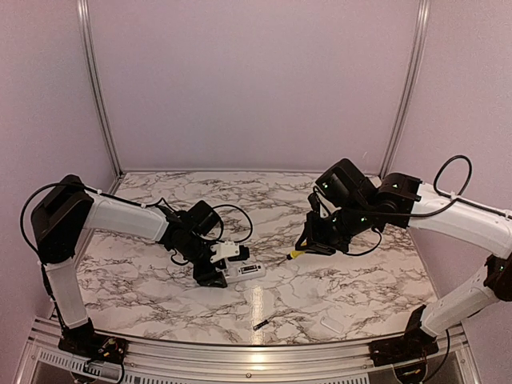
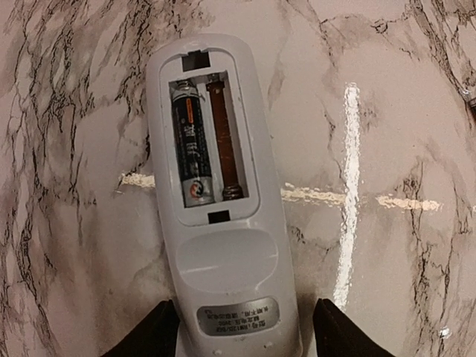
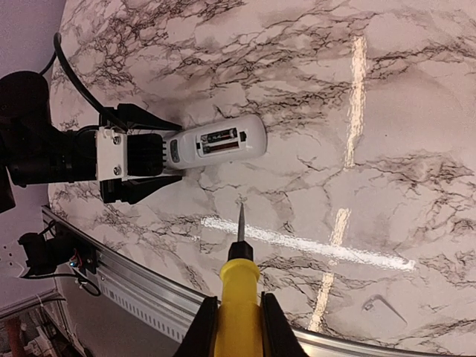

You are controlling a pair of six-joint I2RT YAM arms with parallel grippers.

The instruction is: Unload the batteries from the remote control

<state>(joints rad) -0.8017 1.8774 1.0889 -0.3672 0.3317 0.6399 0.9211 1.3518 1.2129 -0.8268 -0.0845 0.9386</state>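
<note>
The white remote control (image 1: 246, 271) lies face down on the marble, its battery bay uncovered. In the left wrist view the remote control (image 2: 223, 260) holds one dark battery (image 2: 191, 145) in the left slot; the right slot is bare, with its spring showing. My left gripper (image 1: 214, 270) is open around the remote's near end, one finger on each side. A second dark battery (image 1: 260, 325) lies loose near the front edge. My right gripper (image 3: 238, 327) is shut on the yellow-handled screwdriver (image 3: 239, 290) and holds it above the table, tip toward the remote (image 3: 219, 140).
A small flat white cover piece (image 1: 332, 324) lies near the front right edge. The metal rail (image 1: 240, 352) runs along the table's front. Both arms' cables hang over the middle of the table.
</note>
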